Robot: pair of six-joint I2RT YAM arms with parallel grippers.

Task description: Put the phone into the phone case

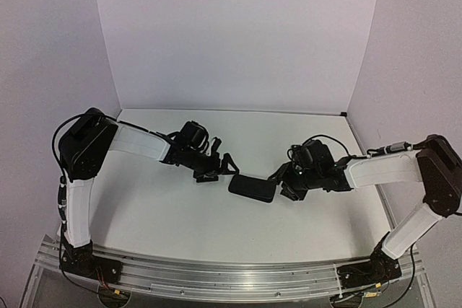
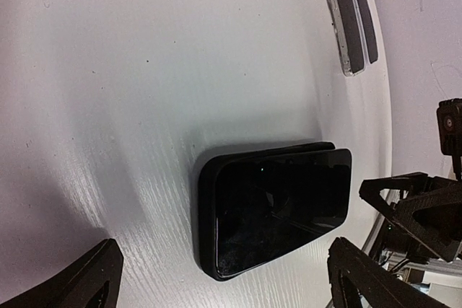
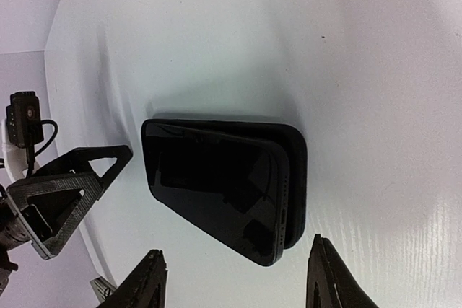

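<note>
A black phone [image 2: 281,203] lies screen up on a black phone case [image 2: 206,214] at the middle of the white table [image 1: 180,207]. In the right wrist view the phone [image 3: 209,182] sits askew on the case [image 3: 296,171], with one corner sticking out past the case's edge. My left gripper [image 1: 222,168] is open and empty just left of the pair, its fingers [image 2: 79,279] apart at both sides. My right gripper [image 1: 280,178] is open and empty just right of them, its fingers [image 3: 328,279] clear of the phone.
White walls [image 1: 238,34] close in the back and sides of the table. A silver rail with dark strips [image 2: 348,19] shows at the edge of the left wrist view. The metal mounting rail [image 1: 216,275] runs along the near edge.
</note>
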